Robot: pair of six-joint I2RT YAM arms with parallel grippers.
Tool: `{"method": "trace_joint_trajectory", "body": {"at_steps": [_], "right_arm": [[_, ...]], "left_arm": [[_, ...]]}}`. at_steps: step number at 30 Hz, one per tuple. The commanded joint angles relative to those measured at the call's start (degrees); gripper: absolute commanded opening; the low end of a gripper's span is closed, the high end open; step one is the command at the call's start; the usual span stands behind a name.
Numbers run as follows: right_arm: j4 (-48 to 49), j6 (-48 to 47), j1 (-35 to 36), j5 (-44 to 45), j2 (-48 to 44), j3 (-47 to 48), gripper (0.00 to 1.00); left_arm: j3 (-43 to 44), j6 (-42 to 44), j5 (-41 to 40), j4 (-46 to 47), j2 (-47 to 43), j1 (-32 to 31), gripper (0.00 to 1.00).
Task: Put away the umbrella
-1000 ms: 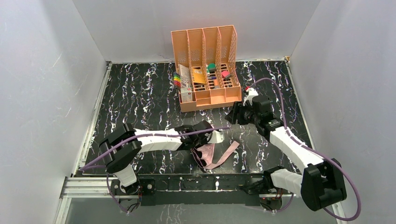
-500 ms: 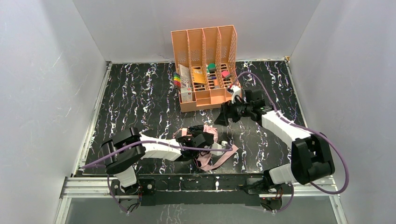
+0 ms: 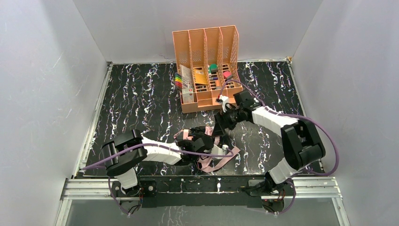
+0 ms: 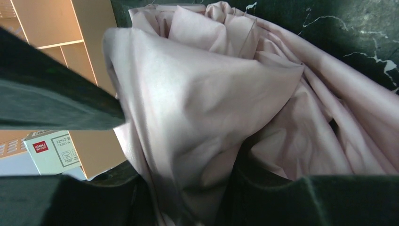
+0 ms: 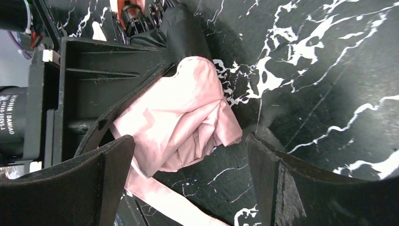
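The umbrella (image 3: pixel 212 159) lies crumpled near the table's front middle, pale pink fabric with a pink strap (image 3: pixel 227 155) trailing right. My left gripper (image 3: pixel 205 140) is shut on a fold of the pink fabric (image 4: pixel 197 108), which fills the left wrist view and runs down between the fingers (image 4: pixel 108 197). My right gripper (image 3: pixel 220 128) is open and hovers just above and right of the bundle. In the right wrist view its fingers (image 5: pixel 113 179) stand wide apart around the pink fabric (image 5: pixel 181 115) and the strap (image 5: pixel 171 202). Some black ribs show at the top left of that view.
The orange desk organiser (image 3: pixel 208 70) stands at the back middle, holding markers and small items; its wall shows in the left wrist view (image 4: pixel 89 47) with a white box (image 4: pixel 49 150). The left gripper's black body (image 5: pixel 94 89) sits close beside my right gripper. Grey walls enclose the black marbled table (image 3: pixel 141 99).
My right gripper has swung left and toward me from near the organiser to just over the umbrella. My left gripper has barely moved, still holding the fabric.
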Motion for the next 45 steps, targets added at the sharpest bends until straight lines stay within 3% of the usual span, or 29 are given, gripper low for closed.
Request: {"method": "trace_joint_trajectory", "body": {"at_steps": [1, 12, 17, 20, 24, 29, 34, 45], "right_arm": [[-2.2, -2.8, 1.9, -2.2, 2.5, 3.0, 0.96], [-1.1, -3.2, 6.0, -1.4, 9.8, 4.2, 0.94], [-1.8, -4.2, 6.3, 0.6, 13.7, 5.1, 0.87], [-1.8, -4.0, 6.5, 2.9, 14.6, 4.6, 0.77], [-0.5, -3.3, 6.9, 6.4, 14.1, 3.3, 0.59], [1.4, -2.4, 7.2, 10.7, 12.9, 1.9, 0.45], [2.4, -2.3, 7.3, 14.5, 11.5, 0.9, 0.41], [3.9, -3.0, 7.4, 16.1, 9.0, 0.0, 0.39]], "left_arm": [[-2.3, -0.1, 1.7, -1.3, -0.6, -0.7, 0.24], [-2.7, -0.3, 1.6, 0.1, -0.3, -1.0, 0.24], [-2.7, -1.1, 1.4, 0.5, -0.8, -1.1, 0.26], [-2.5, -2.8, 1.1, 1.0, -1.5, -1.1, 0.28], [-2.0, -6.8, 1.1, 1.3, -3.5, -1.1, 0.38], [-0.7, -12.7, 0.3, -0.8, -5.7, -1.0, 0.55], [-1.4, -19.9, -0.6, -2.4, -11.1, -1.1, 0.71], [-3.7, -41.2, -2.0, -15.1, -30.7, -1.0, 0.89]]}}
